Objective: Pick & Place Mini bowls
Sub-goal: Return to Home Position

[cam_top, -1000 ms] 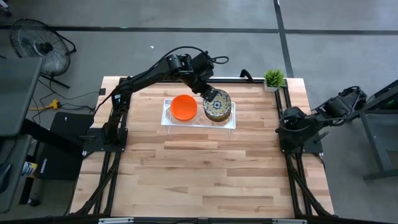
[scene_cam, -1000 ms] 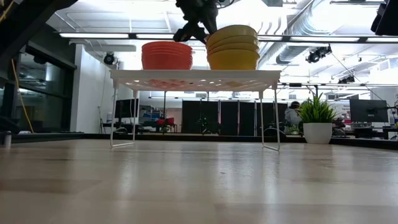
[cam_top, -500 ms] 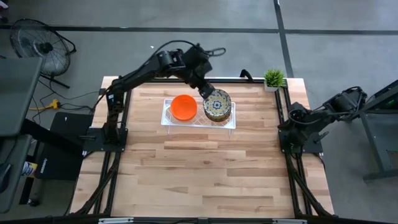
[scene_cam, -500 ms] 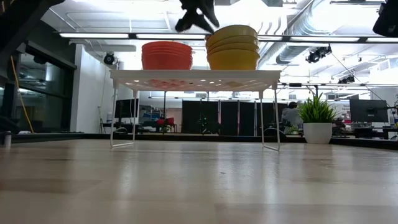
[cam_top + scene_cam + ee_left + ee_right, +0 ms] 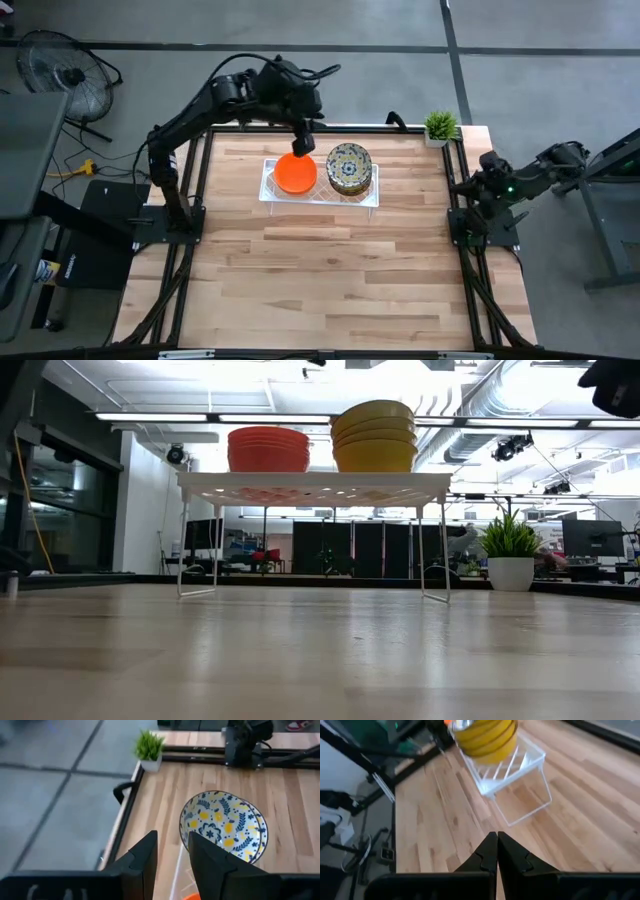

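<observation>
Two stacks of mini bowls sit on a white rack (image 5: 368, 195) at the table's far middle. One stack is plain orange-red (image 5: 295, 173), the other cream with a blue-and-yellow pattern (image 5: 349, 168). In the low view the orange stack (image 5: 268, 448) and the patterned stack, yellow outside (image 5: 374, 435), rest on the rack's lattice top (image 5: 313, 482). My left gripper (image 5: 305, 143) hangs high above the far edge of the orange stack, open, with nothing between its fingers (image 5: 172, 857). My right gripper (image 5: 496, 851) is shut and empty, back at the table's right edge (image 5: 482, 182).
A small potted plant (image 5: 440, 127) stands at the far right corner of the table. The rack stands on thin wire legs (image 5: 432, 550). Bare wooden table top (image 5: 320, 270) stretches from the rack to the near edge. A fan (image 5: 60, 70) stands on the floor at the far left.
My left gripper has risen from the top of the patterned stack and drawn back toward the table's far left, rolling its wrist as it went; in the low view it has all but left the picture's top. Both bowl stacks have stayed put. My right arm has shifted slightly at the right edge.
</observation>
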You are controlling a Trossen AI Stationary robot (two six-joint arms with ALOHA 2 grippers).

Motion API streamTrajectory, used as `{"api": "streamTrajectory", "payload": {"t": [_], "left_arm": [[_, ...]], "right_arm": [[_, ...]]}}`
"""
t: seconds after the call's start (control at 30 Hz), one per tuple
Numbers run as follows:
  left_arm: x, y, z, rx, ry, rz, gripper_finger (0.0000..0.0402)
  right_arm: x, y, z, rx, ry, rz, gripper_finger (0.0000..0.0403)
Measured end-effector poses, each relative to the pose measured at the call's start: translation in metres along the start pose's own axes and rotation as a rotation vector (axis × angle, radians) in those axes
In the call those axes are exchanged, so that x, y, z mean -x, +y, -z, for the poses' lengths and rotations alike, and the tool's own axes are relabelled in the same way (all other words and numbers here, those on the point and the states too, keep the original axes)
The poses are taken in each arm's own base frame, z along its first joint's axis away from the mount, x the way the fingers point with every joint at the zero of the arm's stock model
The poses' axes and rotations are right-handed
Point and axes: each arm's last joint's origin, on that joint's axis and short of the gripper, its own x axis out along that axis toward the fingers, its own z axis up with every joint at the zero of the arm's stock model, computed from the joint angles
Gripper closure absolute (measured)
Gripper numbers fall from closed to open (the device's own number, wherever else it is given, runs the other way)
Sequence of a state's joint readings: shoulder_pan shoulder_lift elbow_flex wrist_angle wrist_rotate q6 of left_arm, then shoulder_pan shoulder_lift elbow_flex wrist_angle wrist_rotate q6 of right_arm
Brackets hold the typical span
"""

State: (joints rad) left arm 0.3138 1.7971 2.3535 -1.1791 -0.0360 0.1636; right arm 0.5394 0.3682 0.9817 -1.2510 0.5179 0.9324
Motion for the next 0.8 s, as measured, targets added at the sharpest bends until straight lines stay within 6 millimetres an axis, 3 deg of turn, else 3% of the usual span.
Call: {"api": "streamTrajectory", "payload": {"t": [0.13, 0.43, 0.63, 0.8], "left_arm": [[0.014, 0.000, 0.004, -0.064, 0.026, 0.000, 0.0295], [0.024, 0.000, 0.008, -0.250, 0.048, -0.013, 0.0295], [0.038, -0.002, 0.011, -0.328, 0.032, 0.081, 0.0295], [0.045, -0.005, 0.024, -0.370, 0.033, 0.125, 0.0295]], "right_arm": [[0.011, -0.014, 0.000, -0.032, -0.086, -0.015, 0.0403], [0.035, -0.047, 0.002, -0.102, -0.312, -0.026, 0.0403], [0.038, -0.049, -0.002, -0.055, -0.427, 0.059, 0.0403], [0.026, -0.047, 0.002, -0.059, -0.496, 0.146, 0.0403]]}}
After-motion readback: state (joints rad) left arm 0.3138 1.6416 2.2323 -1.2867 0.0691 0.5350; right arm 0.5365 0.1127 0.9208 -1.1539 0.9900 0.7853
